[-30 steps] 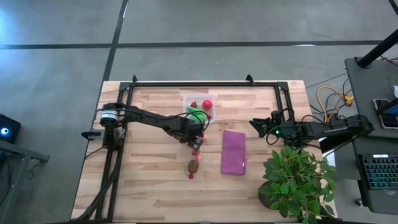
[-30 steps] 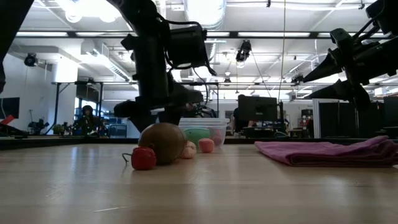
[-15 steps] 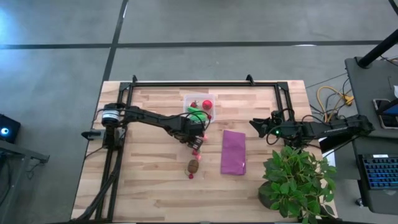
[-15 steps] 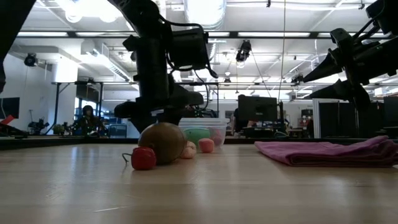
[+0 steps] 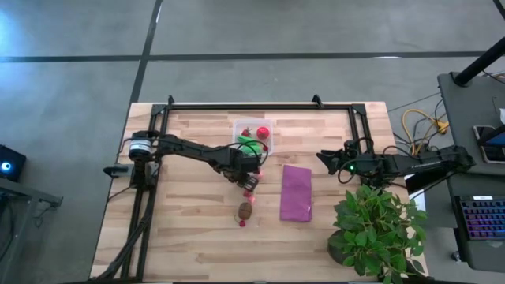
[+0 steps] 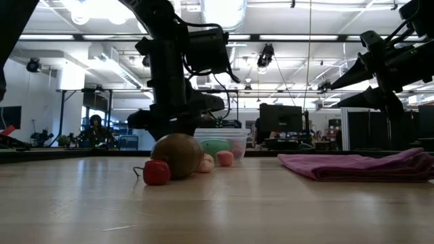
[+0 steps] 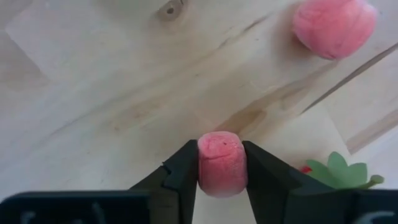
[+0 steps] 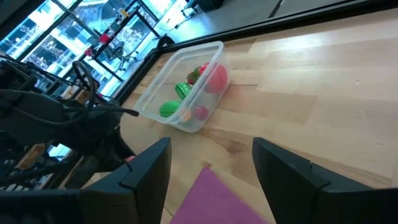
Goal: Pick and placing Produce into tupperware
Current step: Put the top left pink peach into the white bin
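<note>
Left hand (image 7: 221,163) grasps a pink bit (image 7: 221,163); right hand (image 8: 211,165) released.

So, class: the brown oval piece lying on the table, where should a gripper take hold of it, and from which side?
Grip the brown oval across its narrow middle, coming straight down from above. It lies flat on the wooden table, so its curved sides are exposed. A small red piece sits close beside it, so the fingers should probably close on the sides away from that. This is a judgement only.

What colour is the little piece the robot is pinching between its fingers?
Pink-red. The piece sits squeezed in the left gripper, seen best from the left wrist camera.
</note>
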